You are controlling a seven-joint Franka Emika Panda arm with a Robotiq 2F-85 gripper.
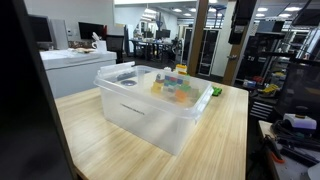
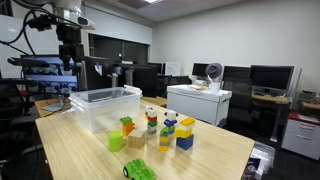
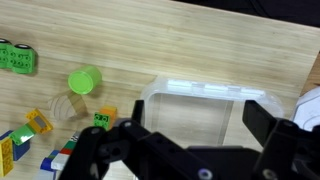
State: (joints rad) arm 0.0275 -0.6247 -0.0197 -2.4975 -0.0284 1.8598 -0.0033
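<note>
Gripper (image 3: 186, 140), jaws wide apart, above clear bin (image 3: 200, 88) rim, blocks (image 3: 104, 119) alongside.

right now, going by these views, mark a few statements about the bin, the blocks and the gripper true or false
1. The clear bin sits on the wooden table. True.
2. The gripper is shut on a block. False: it is open, holds nothing and hangs above the bin.
3. The green cup is inside the bin. False: it is on the table, outside the bin.
4. The flat green block lies on the table, apart from the bin. True.
</note>
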